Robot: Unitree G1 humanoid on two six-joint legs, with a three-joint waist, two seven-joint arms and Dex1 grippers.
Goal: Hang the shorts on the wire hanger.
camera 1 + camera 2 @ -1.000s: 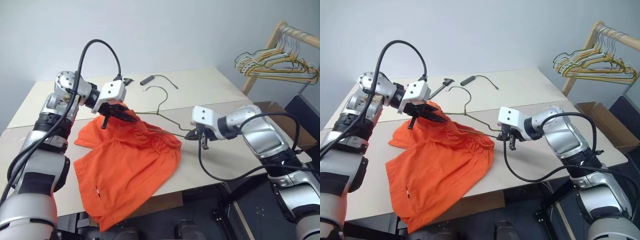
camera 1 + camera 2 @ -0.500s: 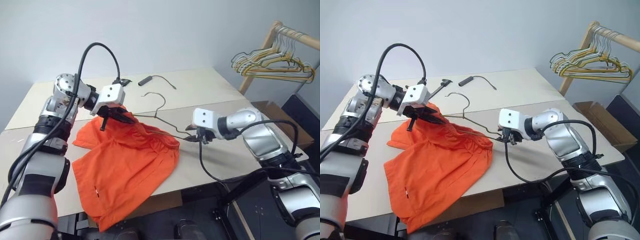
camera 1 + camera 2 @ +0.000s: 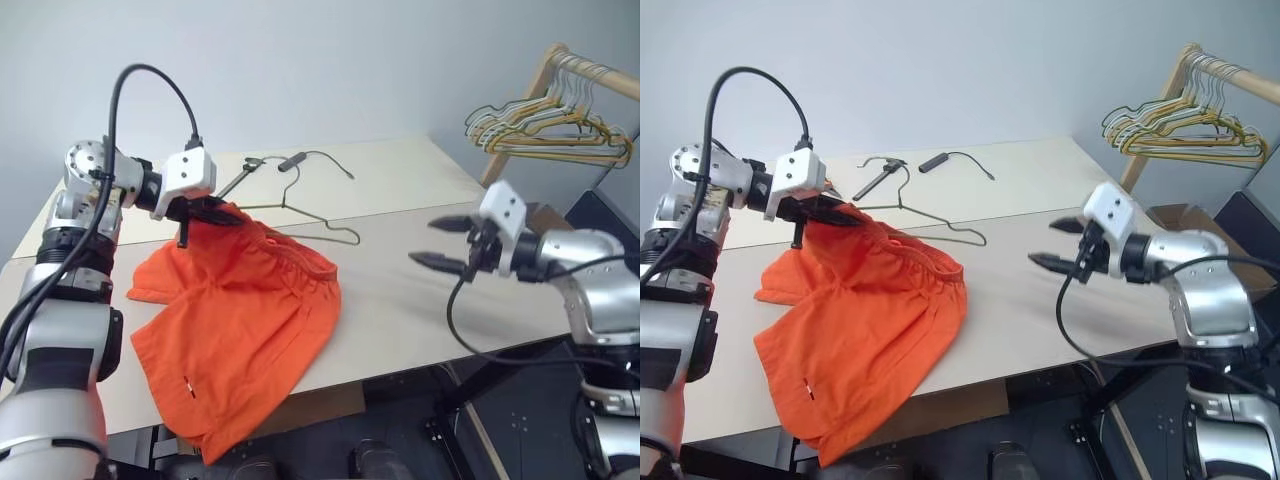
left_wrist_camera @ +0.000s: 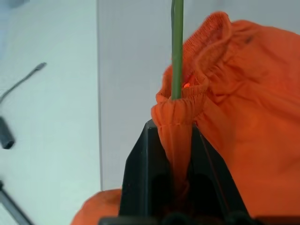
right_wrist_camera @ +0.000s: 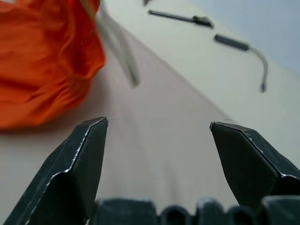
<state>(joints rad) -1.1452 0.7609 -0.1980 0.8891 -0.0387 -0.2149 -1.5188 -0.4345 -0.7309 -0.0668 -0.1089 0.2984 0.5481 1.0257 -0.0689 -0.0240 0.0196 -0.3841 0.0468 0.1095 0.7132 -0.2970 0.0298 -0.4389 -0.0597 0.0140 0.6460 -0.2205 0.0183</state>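
Released, the right hand (image 3: 448, 243) hangs spread beside the wire hanger (image 3: 322, 222); left wrist view shows the left hand (image 4: 172, 154) pinching the shorts (image 4: 243, 103).

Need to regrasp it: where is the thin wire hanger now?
The thin grey wire hanger is held above the beige table, one end inside the orange fabric shorts, robot's left of centre.

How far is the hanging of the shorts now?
Partly done: the wire hanger already enters the waistband of the shorts. In hand: the left gripper pinches the waistband; the right gripper is open, apart. Left: most of the hanger is outside, above the table.
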